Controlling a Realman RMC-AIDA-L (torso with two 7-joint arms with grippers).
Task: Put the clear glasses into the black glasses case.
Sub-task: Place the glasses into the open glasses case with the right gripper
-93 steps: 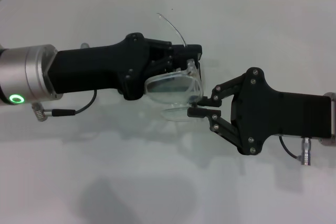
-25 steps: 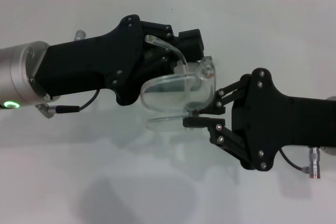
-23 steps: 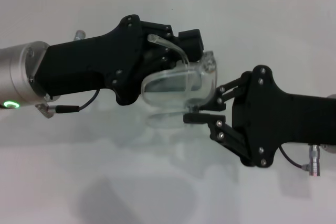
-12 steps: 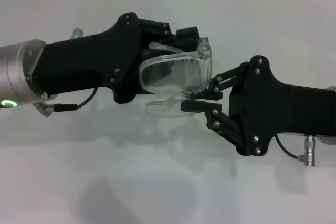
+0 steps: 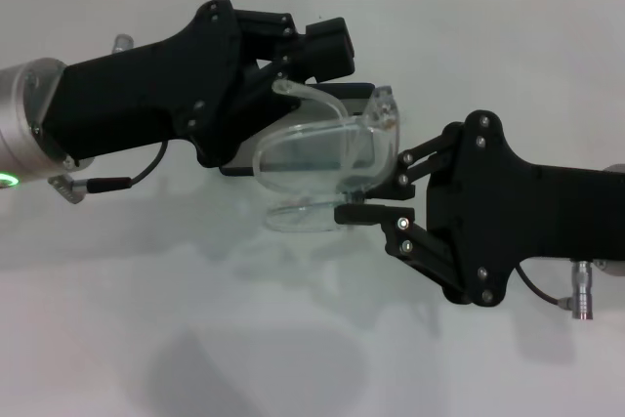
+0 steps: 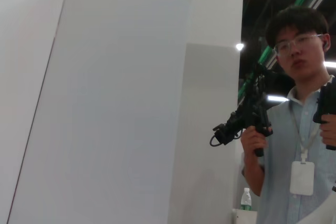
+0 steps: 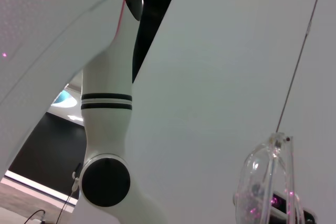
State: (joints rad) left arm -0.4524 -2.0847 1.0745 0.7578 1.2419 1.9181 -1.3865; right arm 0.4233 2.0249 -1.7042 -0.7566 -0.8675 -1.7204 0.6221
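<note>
Above the white counter [image 5: 117, 319], only the right tool [image 5: 376, 192] grasps the clear glasses [image 5: 327, 158], held in the air.

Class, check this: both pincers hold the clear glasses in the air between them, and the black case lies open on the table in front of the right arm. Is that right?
Not quite. The head view shows only the right pincer on the glasses, and no open case in front of the right arm. The black case lies on the table under the left arm.
</note>
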